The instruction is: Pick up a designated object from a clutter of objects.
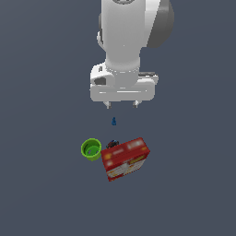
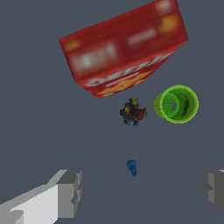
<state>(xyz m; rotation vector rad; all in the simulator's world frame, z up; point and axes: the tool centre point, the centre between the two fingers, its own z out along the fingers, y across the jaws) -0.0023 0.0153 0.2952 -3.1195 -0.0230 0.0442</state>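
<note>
The designated object is a small dark lumpy thing [image 2: 132,113] with red, yellow, blue and green specks. It lies on the grey floor between the red cracker box [image 2: 124,48] and the small green cup [image 2: 176,104]. In the exterior view only its top [image 1: 112,144] shows behind the box [image 1: 125,158], next to the cup [image 1: 91,149]. My gripper [image 1: 122,105] hangs open and empty well above the clutter, on its far side. In the wrist view its fingers [image 2: 70,192] stand wide apart.
A tiny blue marker [image 1: 114,121] sits on the floor between the gripper and the clutter; it also shows in the wrist view [image 2: 132,167]. The floor [image 1: 41,184] around is plain dark grey.
</note>
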